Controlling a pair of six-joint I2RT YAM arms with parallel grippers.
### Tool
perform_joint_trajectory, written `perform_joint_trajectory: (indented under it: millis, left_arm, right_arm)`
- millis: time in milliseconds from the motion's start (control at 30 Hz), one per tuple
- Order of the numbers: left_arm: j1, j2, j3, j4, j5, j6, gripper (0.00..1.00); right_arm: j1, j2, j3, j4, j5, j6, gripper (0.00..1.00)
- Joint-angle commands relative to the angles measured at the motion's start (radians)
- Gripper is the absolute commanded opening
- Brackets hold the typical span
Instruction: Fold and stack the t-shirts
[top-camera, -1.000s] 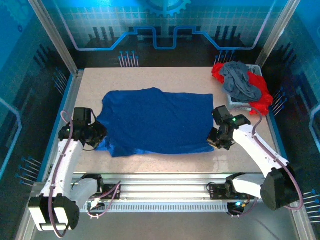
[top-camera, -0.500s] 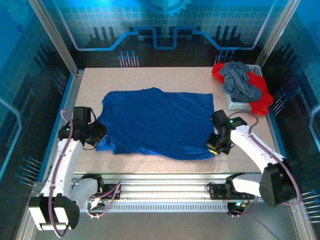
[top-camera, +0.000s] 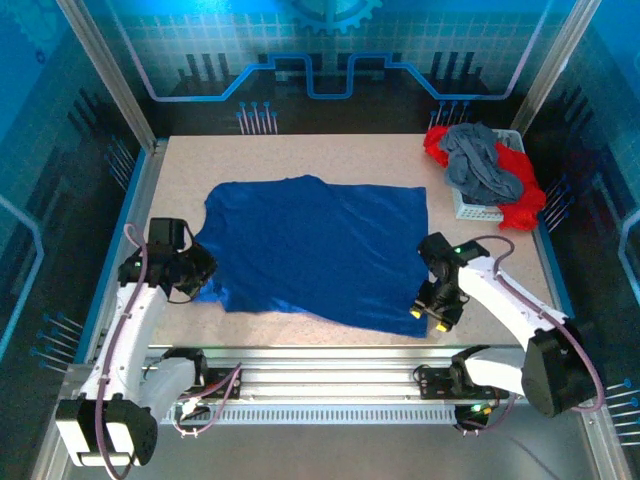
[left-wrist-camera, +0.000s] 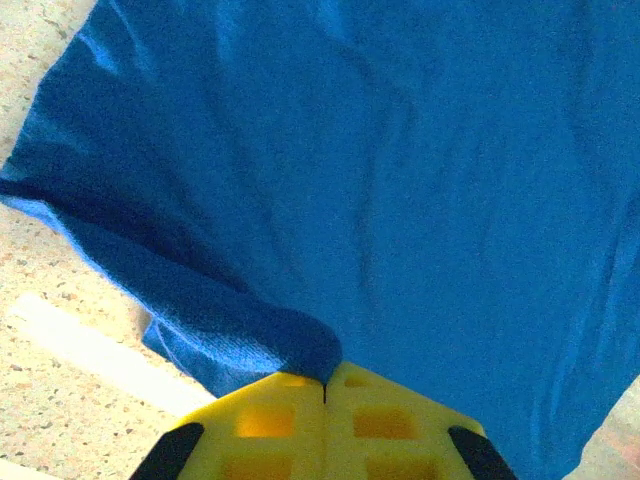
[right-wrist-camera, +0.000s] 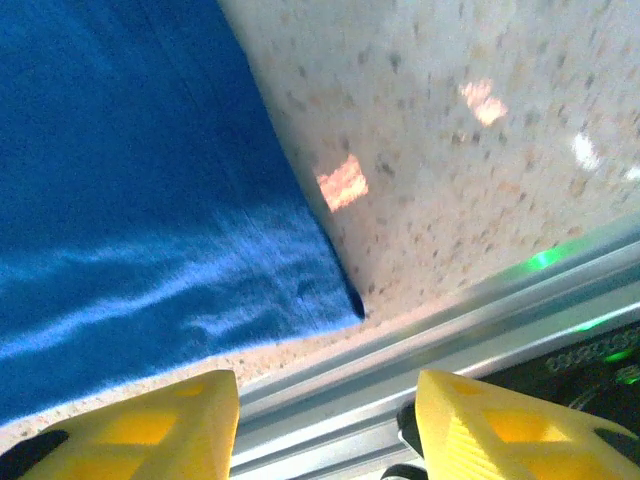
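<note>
One blue t-shirt (top-camera: 315, 250) lay flat mid-surface, unfolded. My left jaws pinched its left edge, and my right jaws stood apart over its near-right corner. The grey t-shirt (top-camera: 480, 165) and red t-shirts (top-camera: 515, 195) sat heaped in the far-right basket (top-camera: 465, 208).

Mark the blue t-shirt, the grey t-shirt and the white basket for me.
blue t-shirt (top-camera: 315, 250): top external view, middle of the spread cloth.
grey t-shirt (top-camera: 482, 165): top external view, middle of its crumpled heap.
white basket (top-camera: 468, 208): top external view, its near wall.

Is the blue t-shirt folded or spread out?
Spread out: the blue t-shirt lies flat across the table, no half laid over another.
</note>
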Motion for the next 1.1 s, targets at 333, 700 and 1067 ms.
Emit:
perform_joint_trajectory:
  millis: [333,700,1067]
  left_arm:
    - [-0.01,-0.028,-0.02,-0.002,0.028,-0.02,0.0]
    - [-0.009,0.006,0.001,0.049,0.021,-0.03,0.0]
    - [-0.007,0.244,0.398,0.201,-0.01,-0.076,0.0]
  right_arm:
    - [0.043,0.188,-0.092,0.231,-0.064,0.1,0.4]
    - [0.044,0.255,-0.035,0.348,-0.018,0.07,0.0]
    - [-0.068,0.271,0.591,0.2,0.041,-0.177,0.0]
